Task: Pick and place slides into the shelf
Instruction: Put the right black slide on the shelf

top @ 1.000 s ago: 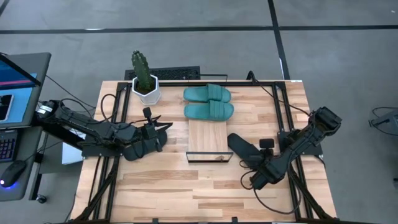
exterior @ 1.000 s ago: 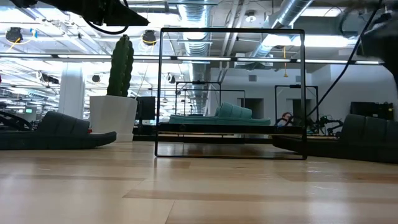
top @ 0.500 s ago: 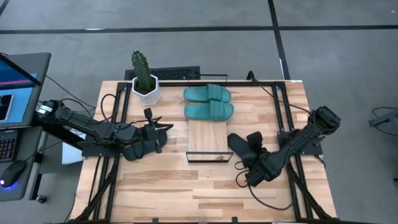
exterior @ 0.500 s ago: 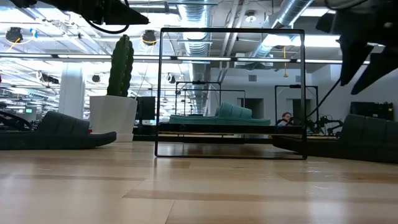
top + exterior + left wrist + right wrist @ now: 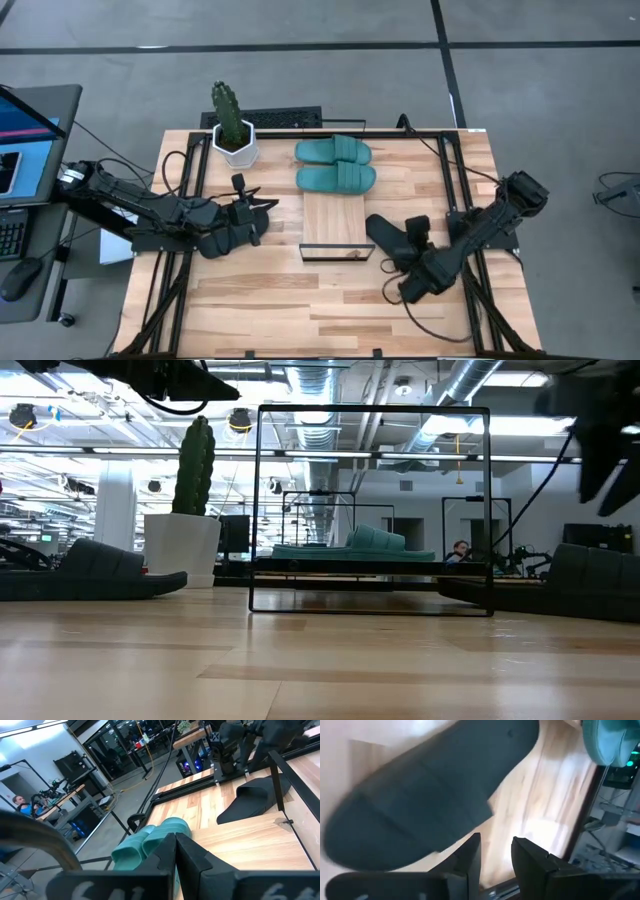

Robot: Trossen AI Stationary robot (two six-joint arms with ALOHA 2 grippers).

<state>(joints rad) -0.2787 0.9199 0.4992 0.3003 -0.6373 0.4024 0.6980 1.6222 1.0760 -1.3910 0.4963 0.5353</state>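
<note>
Two teal slides (image 5: 335,164) on far end of shelf (image 5: 337,226). Black slide (image 5: 388,240) on bench (image 5: 300,300) right of shelf, right gripper (image 5: 412,232) over it, fingers parted, empty. Left gripper (image 5: 252,210) closed, idle left of shelf. Potted cactus (image 5: 231,125) at far left corner.

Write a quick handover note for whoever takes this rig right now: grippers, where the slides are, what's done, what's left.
Left gripper: shut, empty, waiting left of the shelf.
Right gripper: fingers slightly apart, holding nothing, over the right black slide, which lies on the table right of the shelf.
Teal slides: both side by side on the shelf's far end.
Left black slide: on the table under the left arm, partly hidden from above.
Done: two teal slides placed.
Left: both black slides; the shelf's near half is free.
</note>
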